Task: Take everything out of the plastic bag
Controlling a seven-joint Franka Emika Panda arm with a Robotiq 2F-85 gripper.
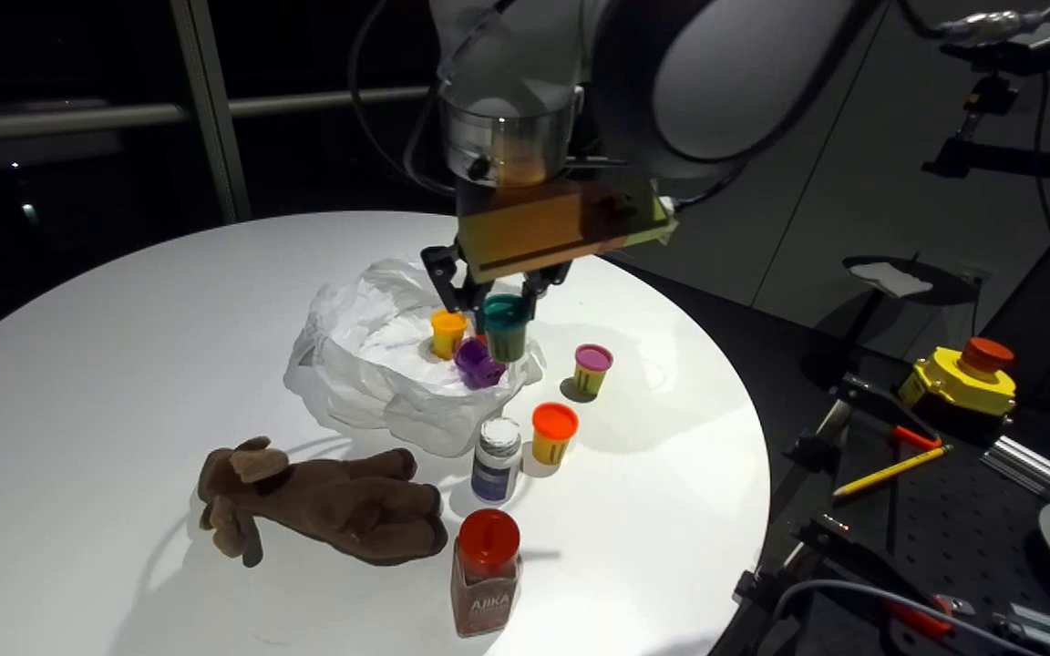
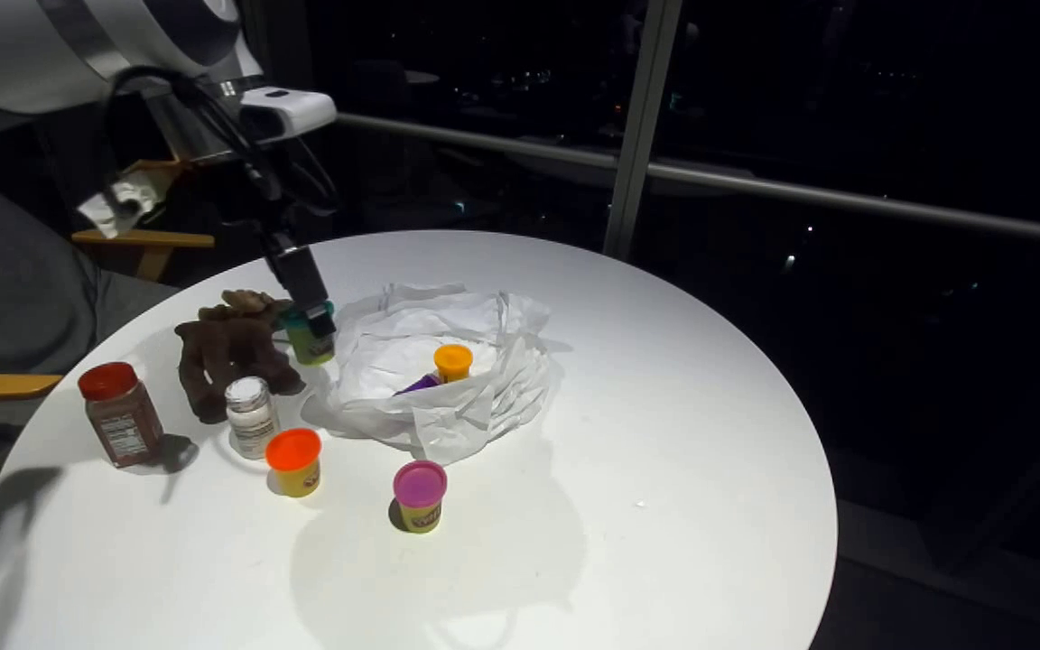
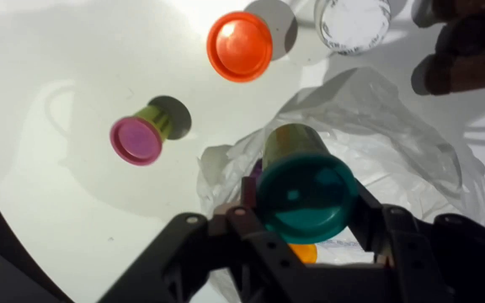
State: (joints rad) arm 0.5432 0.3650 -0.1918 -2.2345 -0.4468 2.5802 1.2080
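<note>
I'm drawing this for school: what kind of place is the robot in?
Probably a lab or workroom, perhaps at night: there's a robot arm, a red stop button beside it, and big dark windows behind the table.

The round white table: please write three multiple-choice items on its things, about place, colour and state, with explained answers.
1. Where is the amber-lidded cylindrical tub?
A) on the brown plush toy
B) inside the wrinkled translucent plastic bag
C) under that bag

2. What colour is the lid of the square transparent jar marked AJIKA?
A) blue
B) white
C) red

3. The end effector is:
A) closed on the teal-lidded cylindrical plastic tub
B) open, empty
C) closed, empty

1: B, both exterior views show it there.
2: C, red in both exterior views.
3: A, the wrist view shows that tub between its fingers.
</note>
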